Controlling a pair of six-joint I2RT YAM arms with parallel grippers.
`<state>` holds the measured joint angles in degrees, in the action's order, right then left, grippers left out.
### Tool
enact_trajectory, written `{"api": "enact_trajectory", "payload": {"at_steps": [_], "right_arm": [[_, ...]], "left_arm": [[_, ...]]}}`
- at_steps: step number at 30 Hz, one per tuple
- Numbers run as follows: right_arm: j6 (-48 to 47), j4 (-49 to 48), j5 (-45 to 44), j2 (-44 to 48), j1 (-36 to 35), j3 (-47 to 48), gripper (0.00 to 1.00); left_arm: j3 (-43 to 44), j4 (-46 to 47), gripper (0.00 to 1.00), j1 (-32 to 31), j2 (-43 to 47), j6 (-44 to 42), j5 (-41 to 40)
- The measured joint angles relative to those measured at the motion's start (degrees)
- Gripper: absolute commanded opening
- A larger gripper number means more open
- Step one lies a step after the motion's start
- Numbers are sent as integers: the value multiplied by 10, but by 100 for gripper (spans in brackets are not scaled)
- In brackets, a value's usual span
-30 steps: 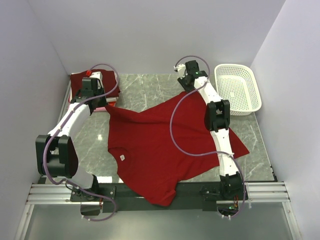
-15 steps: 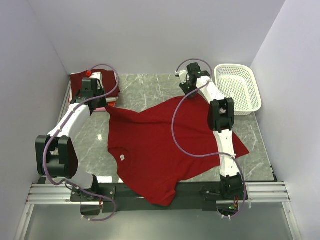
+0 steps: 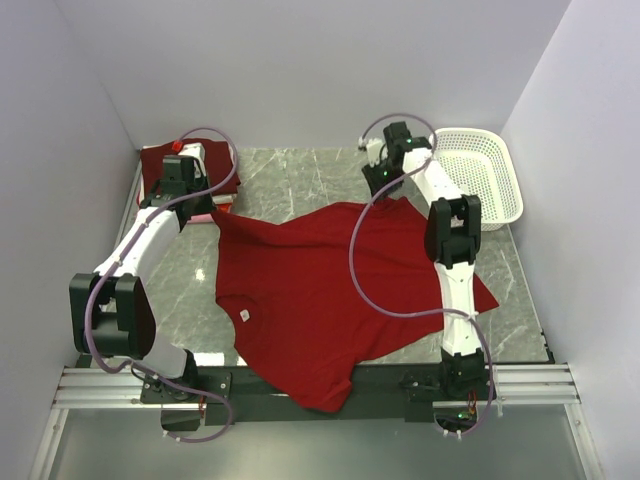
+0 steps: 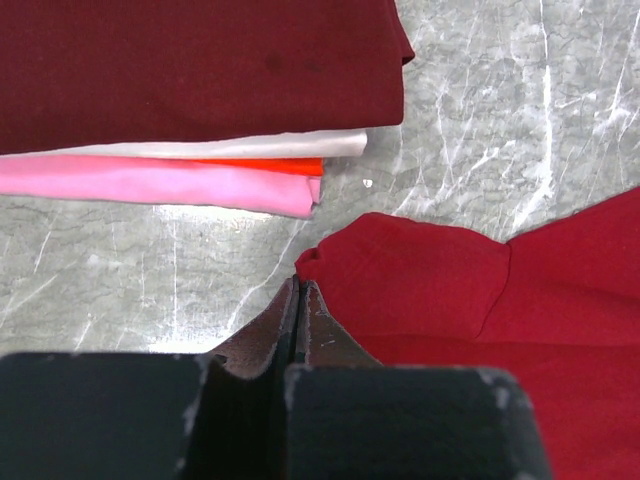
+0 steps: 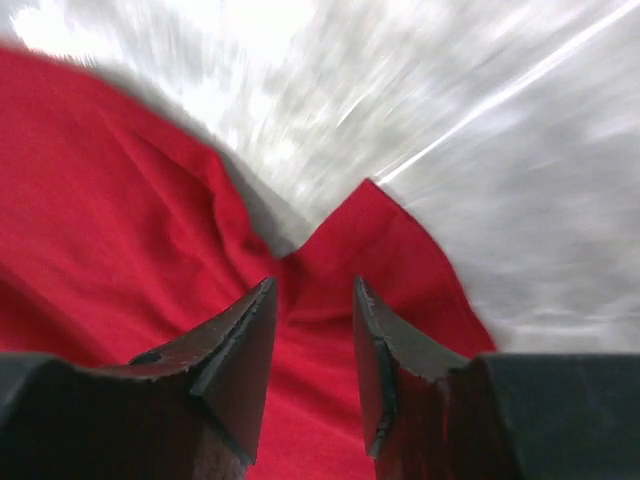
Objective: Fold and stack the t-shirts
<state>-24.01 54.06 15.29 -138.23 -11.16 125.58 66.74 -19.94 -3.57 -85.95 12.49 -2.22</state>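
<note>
**Spotter:** Since a second ago your right arm has swung away from the middle toward the white basket [image 3: 478, 180]. The right gripper [image 5: 314, 290] now hangs over the far hem corner of the red t-shirt [image 3: 320, 290]. Its jaws are spread, with cloth under the gap and nothing pinched.

**Lead:** And the left side?

**Spotter:** The left gripper [image 4: 298, 288] is pressed together, with its tips against the edge of the sleeve [image 4: 410, 265]. I cannot tell whether any hem is nipped between them. It sits just beside the folded stack [image 4: 200, 60], which is maroon on top with white and pink beneath.

**Lead:** So the red one isn't folded yet?

**Spotter:** No. It lies flat across the marble table [image 3: 290, 175], and its near sleeve droops over the front edge.

**Lead:** What would you advise?

**Spotter:** Lower the right jaws so the pointed corner sits between them, then close on the hem itself rather than on the wrinkle beside it (the wrist view is blurred, so let the arm settle first). Confirm that the left gripper truly has the sleeve. Then lift both ends evenly so the cloth stays taut and doesn't drag the stack.
</note>
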Motion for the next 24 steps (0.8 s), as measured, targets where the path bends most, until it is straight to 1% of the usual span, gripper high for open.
{"api": "enact_trajectory", "payload": {"at_steps": [2, 3, 4, 8, 14, 19, 24], "right_arm": [[12, -4, 7, -2, 6, 44, 51], [16, -9, 8, -2, 9, 57, 51], [21, -18, 10, -2, 13, 70, 53], [36, -38, 17, -7, 23, 77, 53], [52, -41, 21, -46, 31, 91, 54], [81, -64, 3, -78, 38, 110, 52], [113, -96, -10, -88, 66, 120, 51]], "left_arm": [[0, 0, 0, 0, 2, -2, 0], [0, 0, 0, 0, 2, -2, 0], [0, 0, 0, 0, 3, -3, 0], [0, 0, 0, 0, 4, -8, 1], [0, 0, 0, 0, 4, -8, 5], [0, 0, 0, 0, 4, -8, 9], [0, 0, 0, 0, 4, -8, 9]]}}
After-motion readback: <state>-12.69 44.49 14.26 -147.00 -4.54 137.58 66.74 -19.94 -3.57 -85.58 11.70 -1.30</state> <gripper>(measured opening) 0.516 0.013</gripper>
